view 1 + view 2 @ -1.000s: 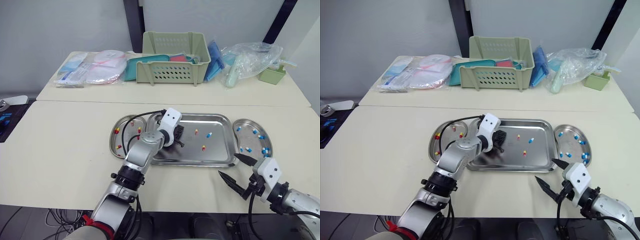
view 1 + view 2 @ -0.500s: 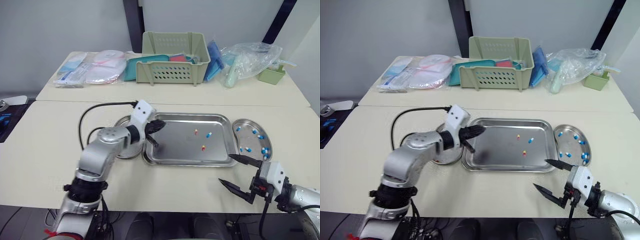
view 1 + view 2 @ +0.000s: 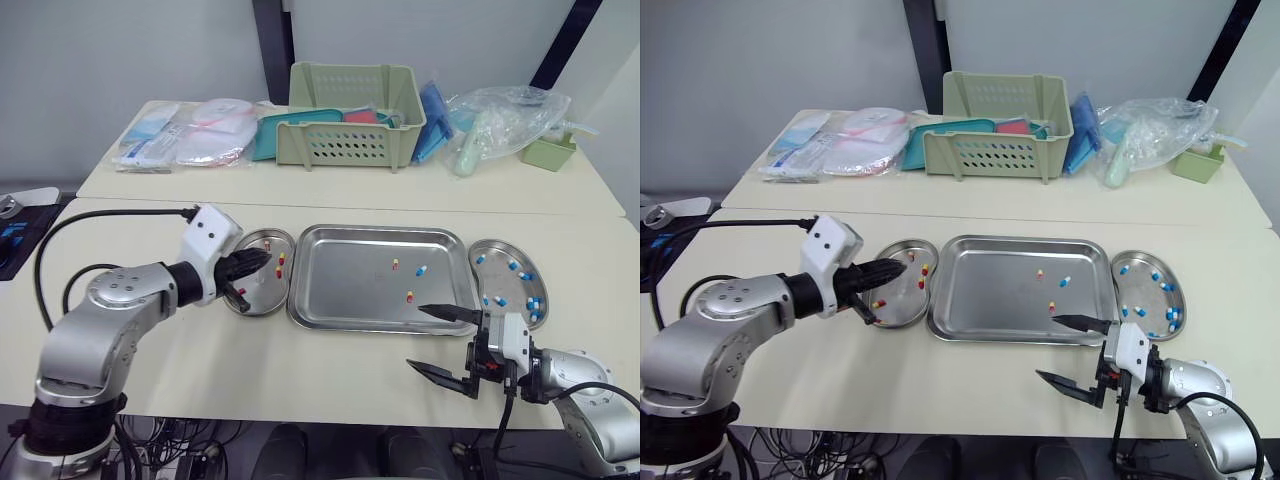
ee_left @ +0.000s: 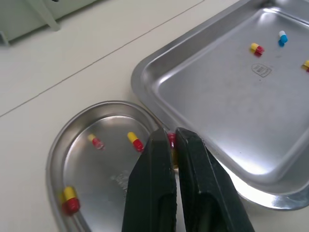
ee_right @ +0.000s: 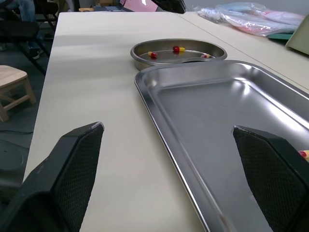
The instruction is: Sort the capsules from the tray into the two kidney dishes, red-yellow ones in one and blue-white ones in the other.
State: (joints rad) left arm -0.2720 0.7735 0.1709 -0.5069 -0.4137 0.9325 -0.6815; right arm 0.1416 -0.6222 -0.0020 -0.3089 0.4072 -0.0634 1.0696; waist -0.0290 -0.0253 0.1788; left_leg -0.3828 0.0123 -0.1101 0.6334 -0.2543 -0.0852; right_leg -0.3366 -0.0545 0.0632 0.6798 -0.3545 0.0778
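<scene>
while the left end effector [image 3: 264, 257] pinches a red-yellow capsule [image 4: 171, 140] over a kidney dish [image 4: 111, 159], the right end effector [image 3: 414, 337] gapes wide

Left arm bent, left gripper [image 3: 258, 260] fingers pinching red-yellow capsule [image 4: 171, 140]; right gripper [image 3: 414, 336] low, fingers spread wide.

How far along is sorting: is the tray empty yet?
Not empty: the tray holds two red-yellow capsules and one blue-white capsule.
</scene>
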